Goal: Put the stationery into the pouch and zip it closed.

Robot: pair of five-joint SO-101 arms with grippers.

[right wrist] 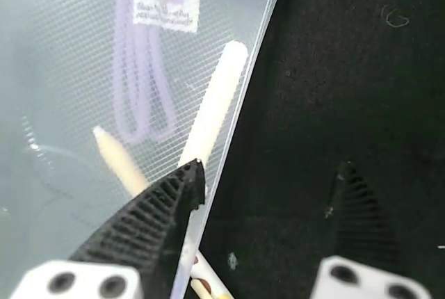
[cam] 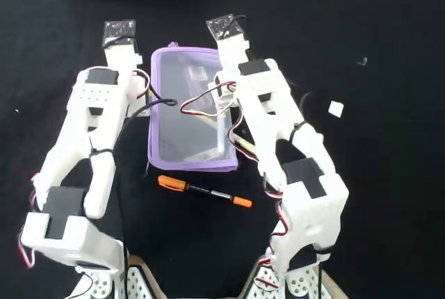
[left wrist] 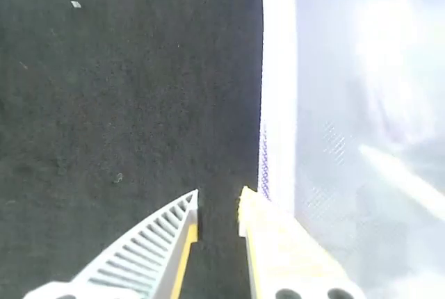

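Right pincer (right wrist: 272,170): released, jaws spread wide, nothing between them; one finger over the pouch's right long edge, the other over bare desk.
Left pincer (left wrist: 219,201): fingers slightly parted, gripping nothing; low over the desk, just beside the pouch's left long edge.
Pouch (cam: 156,139): purple with a clear window, flat on the far middle of the desk (cam: 389,49), long axis running from near edge to far edge; zip state not readable.
Wooden stick (right wrist: 208,115): pale, perhaps a pencil, lying inside the window, its end poking out past the right edge by the near right corner.
Marker pen (cam: 204,191): orange at both ends, dark in the middle; on the desk just nearward of the pouch's near edge, apart from it, long axis roughly along that edge and crosswise to both arms.
White block (cam: 336,109): small, likely an eraser; well apart, toward the desk's right edge.
Deciding relation: pen behind both pincers, toward the arm bases, between the two arms; its right end seemingly closer to the right arm.
Likely requirement: pulling back nearward and closing across the pen's narrow body.
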